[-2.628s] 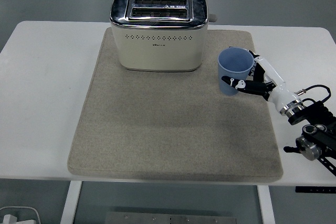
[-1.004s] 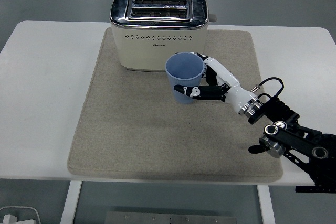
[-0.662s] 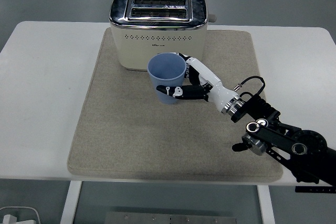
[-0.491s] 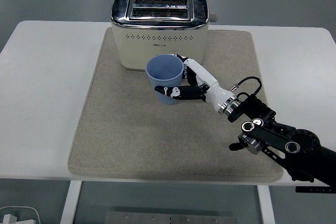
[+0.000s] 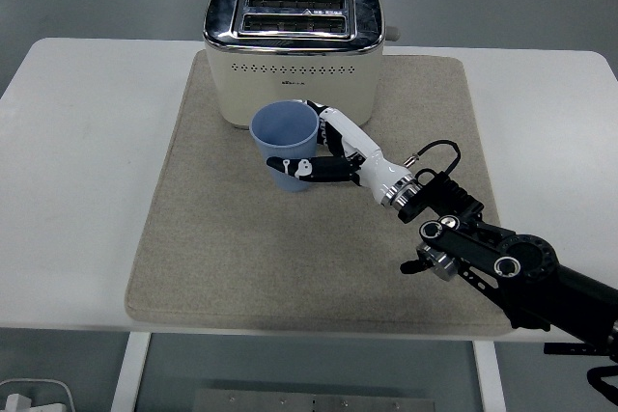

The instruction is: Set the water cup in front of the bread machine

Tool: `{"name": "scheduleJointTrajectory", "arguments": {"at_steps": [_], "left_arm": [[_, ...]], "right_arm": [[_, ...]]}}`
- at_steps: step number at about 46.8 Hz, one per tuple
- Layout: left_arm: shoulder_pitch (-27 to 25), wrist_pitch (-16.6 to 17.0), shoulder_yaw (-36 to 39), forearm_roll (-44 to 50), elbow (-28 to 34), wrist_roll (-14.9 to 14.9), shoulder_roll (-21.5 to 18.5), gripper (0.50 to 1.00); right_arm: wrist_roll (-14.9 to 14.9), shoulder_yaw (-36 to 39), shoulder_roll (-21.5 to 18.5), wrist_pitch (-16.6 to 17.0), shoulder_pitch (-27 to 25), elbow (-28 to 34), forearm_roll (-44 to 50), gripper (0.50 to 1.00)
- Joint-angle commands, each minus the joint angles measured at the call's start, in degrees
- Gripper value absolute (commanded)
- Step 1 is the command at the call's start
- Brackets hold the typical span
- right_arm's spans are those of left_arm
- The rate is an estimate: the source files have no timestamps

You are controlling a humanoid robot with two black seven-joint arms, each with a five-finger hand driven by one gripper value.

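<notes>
Far to the left of your hand, the white table [image 5: 87, 190] runs out bare to its left edge, a broad strip of clear room beside the mat. Then the grey mat [image 5: 232, 258] begins, and its left half, out beyond your fingertips, carries nothing; the whole stretch of mat on the near side of your hand, down to the mat's front edge, is open too.

Now the blue cup [image 5: 286, 147]: you've got it, upright, mouth up, right at the front of your right hand [image 5: 333, 151]. The thumb [image 5: 294, 165] crosses the near side of the cup and the other fingers curl round its far side, so the hand is clamped on the cup. Whether the cup's base touches the mat or hangs just above it, I cannot tell.

Just beyond your hand and the cup stands the cream toaster [image 5: 293, 55], its front wall close behind the cup's rim, with only a narrow gap showing. The cup sits before the middle of that front wall.

Rightwards, your white wrist gives way to the black arm [image 5: 502, 262], which slants over the mat's right part and leaves at the lower right corner. Behind the arm, the right rear of the mat is free, and past the mat's right edge the table shows bare again up to its own right edge.
</notes>
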State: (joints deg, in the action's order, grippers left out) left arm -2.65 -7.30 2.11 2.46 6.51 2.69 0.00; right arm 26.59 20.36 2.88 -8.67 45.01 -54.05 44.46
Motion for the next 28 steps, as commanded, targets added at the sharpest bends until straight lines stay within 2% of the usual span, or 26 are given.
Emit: {"name": "scheduleJointTrajectory", "arguments": {"at_steps": [1, 7, 28], "left_arm": [[0.01, 0.0, -0.08, 0.0, -0.01, 0.03, 0.0, 0.996], [0.01, 0.0, 0.0, 0.0, -0.01, 0.03, 0.0, 0.996], [0.01, 0.0, 0.0, 0.0, 0.08, 0.03, 0.0, 0.996]], "right_arm": [[0.12, 0.03, -1.04, -0.12, 0.08, 1.58, 0.01, 0.5], [2.41, 0.03, -1.92, -0.21, 0.08, 3.16, 0.01, 0.5], [3.82, -0.06, -2.8, -0.3, -0.1, 5.62, 0.01, 0.5]]}}
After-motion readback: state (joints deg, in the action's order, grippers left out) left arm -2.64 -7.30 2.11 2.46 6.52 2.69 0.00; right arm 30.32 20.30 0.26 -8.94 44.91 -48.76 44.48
